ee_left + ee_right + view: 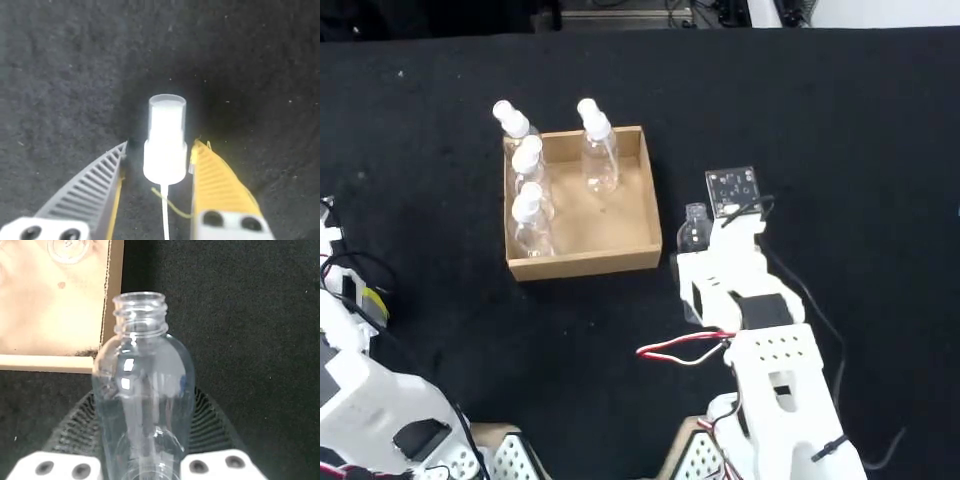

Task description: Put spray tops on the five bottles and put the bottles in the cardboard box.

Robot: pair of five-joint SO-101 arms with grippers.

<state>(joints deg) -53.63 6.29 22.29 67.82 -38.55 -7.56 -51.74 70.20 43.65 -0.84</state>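
1. Left gripper [160, 150]: at the far left of the rig, down at the black table's surface. It is part open around a white spray top [167, 120]. The ribbed grey finger and the yellow finger sit on either side of the top's collar, and the thin dip tube trails back toward the wrist.
2. Cardboard box [653, 200]: shallow and open, left of the table's centre.
3. Capped bottles [530, 232]: three clear bottles with white spray tops stand upright in a row along the box's left wall, from front to back.
4. Fourth capped bottle [600, 165]: stands upright in the box near the back wall, toward the right side and apart from the row.
5. Open bottle [142, 365]: clear, with its threaded neck bare. It is held tilted, its neck toward the back, just beside the box's right wall, outside it, near the front corner.
6. Right gripper [145, 407]: grasping the open bottle around its lower body, with a dark ribbed finger on each side. The white arm extends from it toward the near edge of the table.
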